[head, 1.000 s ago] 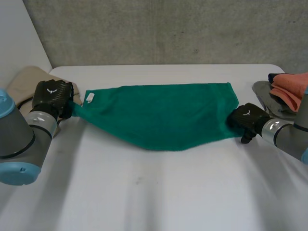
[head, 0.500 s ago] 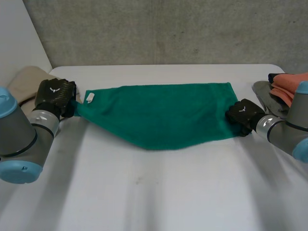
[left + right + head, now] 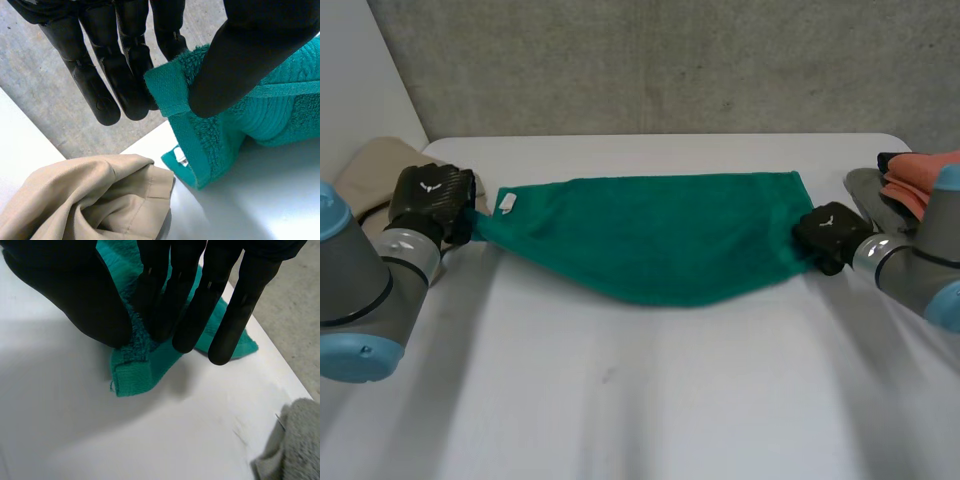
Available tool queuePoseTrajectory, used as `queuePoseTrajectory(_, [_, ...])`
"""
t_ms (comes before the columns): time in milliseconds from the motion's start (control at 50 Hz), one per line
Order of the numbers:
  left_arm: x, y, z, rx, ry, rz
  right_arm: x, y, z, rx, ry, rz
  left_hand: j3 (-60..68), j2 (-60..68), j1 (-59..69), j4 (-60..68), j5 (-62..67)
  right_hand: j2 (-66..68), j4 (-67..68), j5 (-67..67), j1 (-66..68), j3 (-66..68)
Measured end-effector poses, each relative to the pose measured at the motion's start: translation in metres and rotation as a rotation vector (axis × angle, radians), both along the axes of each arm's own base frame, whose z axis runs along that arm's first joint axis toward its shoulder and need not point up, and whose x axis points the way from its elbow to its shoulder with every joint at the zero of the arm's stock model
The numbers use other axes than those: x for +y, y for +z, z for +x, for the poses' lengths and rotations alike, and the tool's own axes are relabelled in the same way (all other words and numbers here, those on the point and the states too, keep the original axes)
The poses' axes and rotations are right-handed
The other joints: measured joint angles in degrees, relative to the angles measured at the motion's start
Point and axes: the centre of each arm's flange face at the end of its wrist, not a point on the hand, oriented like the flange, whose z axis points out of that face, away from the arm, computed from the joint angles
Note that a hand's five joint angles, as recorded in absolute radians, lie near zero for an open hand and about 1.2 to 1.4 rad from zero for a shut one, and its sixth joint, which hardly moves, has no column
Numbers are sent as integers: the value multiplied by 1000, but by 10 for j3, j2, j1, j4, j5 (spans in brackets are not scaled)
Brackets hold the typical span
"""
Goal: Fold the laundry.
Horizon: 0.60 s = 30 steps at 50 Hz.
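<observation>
A green towel (image 3: 655, 235) lies stretched across the middle of the white table (image 3: 650, 400), with a small white tag (image 3: 506, 203) near its left end. My left hand (image 3: 432, 198) is shut on the towel's near left corner (image 3: 172, 95), pinching it between thumb and fingers. At the towel's right end, my right hand (image 3: 830, 235) is shut on the near right corner (image 3: 132, 372), which is bunched between its thumb and fingers just above the table.
A beige cloth (image 3: 85, 200) lies crumpled at the table's left edge beside my left hand (image 3: 250, 55). At the right edge sits a pile of grey cloth (image 3: 295, 450) and orange cloth (image 3: 920, 185). A concrete wall runs behind the table.
My right hand has closed on the towel's right corner and barely moved. The towel's near edge has pulled tauter. My left hand has kept its grip.
</observation>
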Motion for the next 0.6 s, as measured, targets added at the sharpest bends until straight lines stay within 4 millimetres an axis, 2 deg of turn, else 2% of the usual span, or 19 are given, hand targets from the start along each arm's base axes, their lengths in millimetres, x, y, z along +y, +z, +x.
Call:
queuePoseTrajectory(80, [6,2,3,-10,2,26,4,16,-10,-30,-36,40,0,0,0,0,0,0,0,0,0,0])
queuePoseTrajectory(180, [22,1,10,-54,-14,115,22,34,-27,4,-68,131,0,0,0,0,0,0,0,0,0,0])
queuePoseTrajectory(280, [54,-2,19,-161,-71,275,55,48,-48,131,-74,258,0,0,0,0,0,0,2,1,0,0])
queuePoseTrajectory(300, [68,-3,22,-204,-97,337,68,52,-55,180,-68,310,0,0,0,0,0,0,2,5,0,0])
queuePoseTrajectory(320, [70,-3,22,-213,-103,350,70,53,-56,189,-67,319,0,0,0,0,0,0,2,5,0,0])
queuePoseTrajectory(340, [87,-4,26,-266,-137,428,83,57,-62,232,-57,371,0,0,0,0,0,0,2,6,0,0])
queuePoseTrajectory(380, [110,-4,31,-332,-183,529,100,63,-69,281,-38,430,0,0,0,0,0,0,2,7,0,0])
queuePoseTrajectory(460, [135,0,36,-413,-255,637,114,69,-74,323,-16,473,0,1,0,0,0,0,2,7,0,0])
queuePoseTrajectory(520, [139,3,36,-449,-292,638,114,71,-74,331,-16,459,0,1,0,0,0,0,2,7,0,0])
queuePoseTrajectory(600, [121,2,31,-457,-289,553,100,70,-69,306,-44,408,0,1,0,0,0,0,2,7,0,0])
